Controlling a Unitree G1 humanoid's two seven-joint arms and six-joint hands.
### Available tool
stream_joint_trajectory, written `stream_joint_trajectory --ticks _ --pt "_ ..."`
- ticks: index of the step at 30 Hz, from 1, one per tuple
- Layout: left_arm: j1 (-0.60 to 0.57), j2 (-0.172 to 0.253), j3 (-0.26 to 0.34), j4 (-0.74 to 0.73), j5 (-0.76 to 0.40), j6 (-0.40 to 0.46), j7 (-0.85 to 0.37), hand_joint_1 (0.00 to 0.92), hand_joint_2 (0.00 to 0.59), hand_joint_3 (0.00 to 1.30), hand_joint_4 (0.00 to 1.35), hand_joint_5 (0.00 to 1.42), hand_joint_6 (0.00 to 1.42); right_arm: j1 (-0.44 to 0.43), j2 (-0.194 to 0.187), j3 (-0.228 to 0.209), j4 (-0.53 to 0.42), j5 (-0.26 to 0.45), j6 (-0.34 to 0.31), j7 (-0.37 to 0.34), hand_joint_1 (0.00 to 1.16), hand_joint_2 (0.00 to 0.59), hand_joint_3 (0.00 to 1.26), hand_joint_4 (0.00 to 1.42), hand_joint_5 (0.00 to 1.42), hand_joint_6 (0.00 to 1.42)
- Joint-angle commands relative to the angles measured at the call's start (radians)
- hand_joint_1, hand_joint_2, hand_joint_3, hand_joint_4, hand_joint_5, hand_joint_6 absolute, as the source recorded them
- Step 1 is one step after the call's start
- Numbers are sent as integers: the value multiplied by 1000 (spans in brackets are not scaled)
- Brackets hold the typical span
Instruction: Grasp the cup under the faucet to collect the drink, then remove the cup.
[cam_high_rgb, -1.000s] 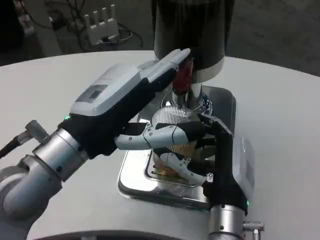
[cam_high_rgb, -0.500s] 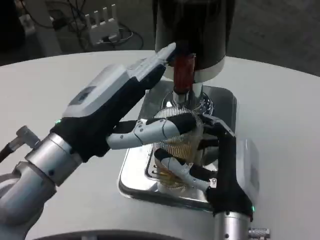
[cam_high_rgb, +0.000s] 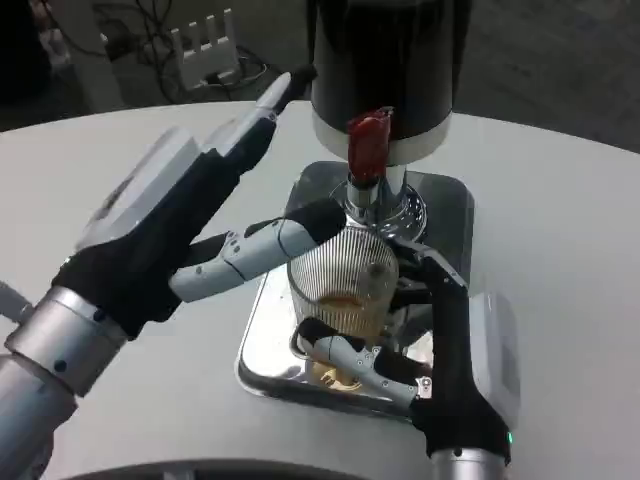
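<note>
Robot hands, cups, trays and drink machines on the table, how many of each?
Robot hands: 2, left robot hand and right robot hand
Cup: 1
Metal tray: 1
Drink dispenser: 1, with a red tap lever
Total: 5

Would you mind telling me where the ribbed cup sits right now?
In the head view, the ribbed cup is in the air at centre above the metal drip tray, just below the faucet, gripped by the right hand.

Single head view, steeply down and close, over the white table (cam_high_rgb: 560, 200).
</note>
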Motion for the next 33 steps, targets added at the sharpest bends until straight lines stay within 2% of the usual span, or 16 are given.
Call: stream_joint_trajectory --ticks 1,3,7,12,16,19,24,27,33 --pt "56 21 57 -37 -13 -11 3 0 101 0 0 0 0 67 50 20 -79 -6 -4 14 873 136 751 784 936 918" --pt "76 25 78 -40 -22 -25 0 0 102 0 0 0 0 95 50 23 -126 7 13 48 873 135 751 784 938 921" --pt "143 33 115 -40 -35 -53 -5 0 102 0 0 0 0 130 28 23 -212 8 42 120 873 134 751 790 946 937" --pt "240 39 154 -6 -24 -151 12 0 108 0 0 0 0 194 16 16 -293 11 58 169 884 129 751 793 950 953" --pt "286 48 183 60 9 -264 40 0 108 0 0 0 0 237 14 26 -336 -1 56 187 892 125 750 793 961 961" --pt "310 55 188 106 21 -329 49 0 111 0 0 0 0 248 21 28 -331 -2 53 188 894 123 747 793 962 964" --pt "334 57 185 144 41 -389 65 0 111 0 0 0 0 254 26 34 -326 -2 43 186 899 120 743 803 962 982" --pt "341 65 190 169 75 -433 84 0 112 0 0 0 0 277 23 39 -355 0 34 184 900 119 743 804 977 994" --pt "364 99 208 240 179 -579 159 0 111 0 0 0 0 315 10 41 -427 -5 37 207 909 116 748 809 989 1019"
